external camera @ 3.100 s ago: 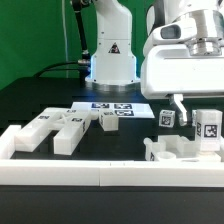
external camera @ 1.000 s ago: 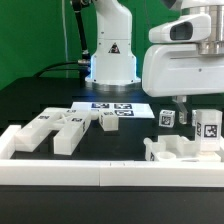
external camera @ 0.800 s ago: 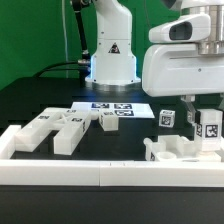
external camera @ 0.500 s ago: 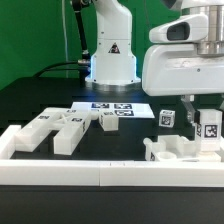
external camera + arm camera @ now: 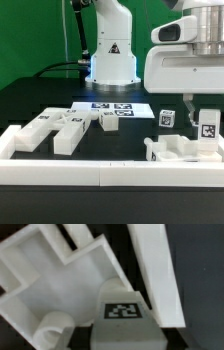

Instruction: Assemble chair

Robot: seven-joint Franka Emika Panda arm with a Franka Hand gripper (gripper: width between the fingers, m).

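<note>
pictured with the gripper (image 5: 204, 110) clamped around the tagged chair block (image 5: 208, 128) at the exterior view's right, standing on the notched slab's end; best turned in place, to screw it into the slab.

Robotics lab: black table (image 5: 30, 100), green backdrop (image 5: 30, 40), tagged marker board (image 5: 112, 106).

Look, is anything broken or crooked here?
No, nothing stands out. The white parts lie loose on the table, none broken, and the jaws grip one tagged block.
</note>
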